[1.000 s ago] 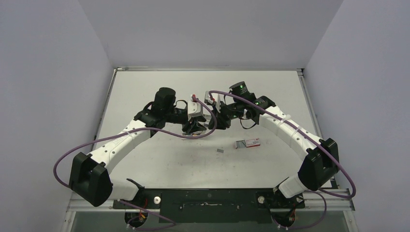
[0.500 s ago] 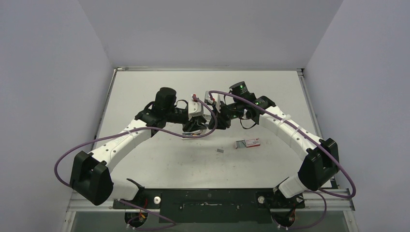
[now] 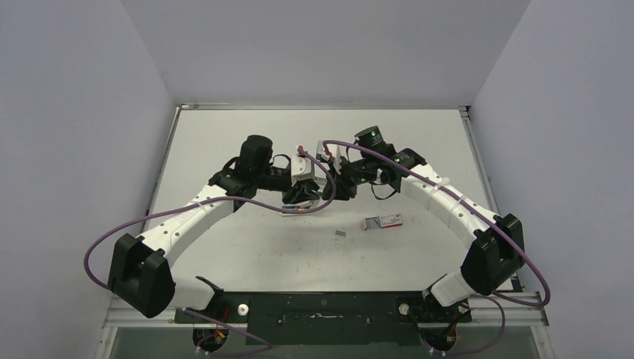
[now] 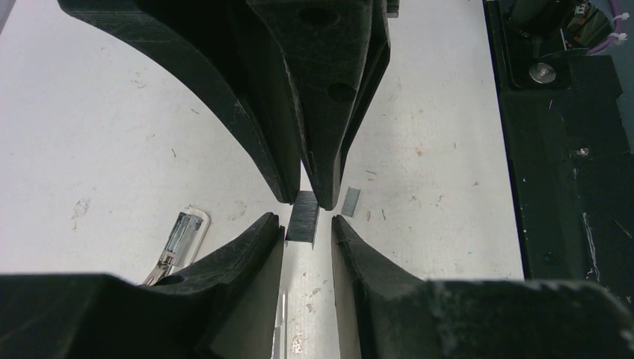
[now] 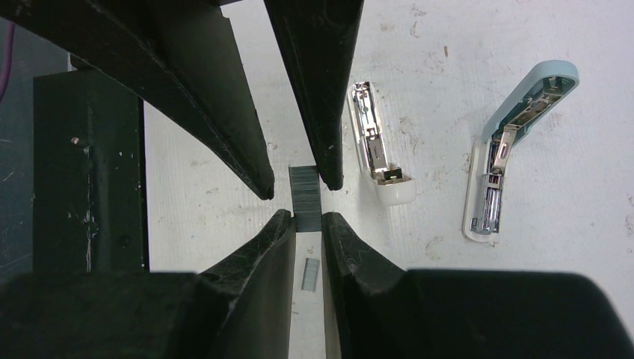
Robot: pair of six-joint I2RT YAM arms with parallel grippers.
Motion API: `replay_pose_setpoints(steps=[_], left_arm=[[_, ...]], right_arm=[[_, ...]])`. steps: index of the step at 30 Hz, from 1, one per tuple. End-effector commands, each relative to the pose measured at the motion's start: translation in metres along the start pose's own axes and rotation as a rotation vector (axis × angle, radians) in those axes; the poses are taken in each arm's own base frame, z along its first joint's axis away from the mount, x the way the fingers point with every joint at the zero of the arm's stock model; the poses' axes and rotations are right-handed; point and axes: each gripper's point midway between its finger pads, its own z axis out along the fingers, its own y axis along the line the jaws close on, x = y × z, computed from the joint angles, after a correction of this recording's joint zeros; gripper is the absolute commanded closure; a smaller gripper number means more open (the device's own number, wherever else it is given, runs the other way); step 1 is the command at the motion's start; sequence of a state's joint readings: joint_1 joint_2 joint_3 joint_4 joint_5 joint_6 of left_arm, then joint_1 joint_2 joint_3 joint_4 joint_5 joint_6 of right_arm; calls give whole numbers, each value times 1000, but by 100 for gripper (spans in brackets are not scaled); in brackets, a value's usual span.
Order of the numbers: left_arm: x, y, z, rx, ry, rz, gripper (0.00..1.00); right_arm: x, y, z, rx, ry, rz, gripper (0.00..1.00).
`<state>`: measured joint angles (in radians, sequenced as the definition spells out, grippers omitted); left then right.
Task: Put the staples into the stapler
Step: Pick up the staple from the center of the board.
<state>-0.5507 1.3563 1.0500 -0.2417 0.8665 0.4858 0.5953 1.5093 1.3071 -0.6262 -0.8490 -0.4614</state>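
Mid-table: staples [image 5: 305, 187] unmoved, right hand [image 5: 306, 215] gripping, left hand [image 4: 305, 218] flanking.

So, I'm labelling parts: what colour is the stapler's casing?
Stapler casing: pale blue, best in right wrist view.

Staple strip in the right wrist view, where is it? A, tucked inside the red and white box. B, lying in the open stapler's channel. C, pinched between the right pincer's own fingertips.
C: the staple strip is squeezed between the right pincer fingertips, while the open stapler lies apart on the table.

Grey staples [image 5: 305, 196] aloft; stapler [image 5: 514, 143] open.
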Motion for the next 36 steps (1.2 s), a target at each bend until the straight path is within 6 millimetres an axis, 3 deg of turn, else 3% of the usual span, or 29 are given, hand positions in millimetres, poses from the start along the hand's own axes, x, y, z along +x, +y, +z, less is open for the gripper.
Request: replay_pose_setpoints(steps=[1,10,24,28,31,36], left_arm=[[-6,6,1,-11,-17,29,71],[-1,7,1,-14,-11,24,72],[-1,6,1,-8,-14,18,91],[0,5,1,-4,-14,6,100],[1,4,1,-4,-13,-3,100],[3,8,-9,-21,-37,-29,100]], right_arm=[[-18,0,-8,21,-57,-61,95],[-19,1,-9,19,-63,-67,95],[-18,-3,-8,35,-58,-60,90],[-19,-4,-8,44,-61,-62,76],[-19,-5,-9,50,-60,-64,63],[-10,-6,-13,67,-56,-52,31]])
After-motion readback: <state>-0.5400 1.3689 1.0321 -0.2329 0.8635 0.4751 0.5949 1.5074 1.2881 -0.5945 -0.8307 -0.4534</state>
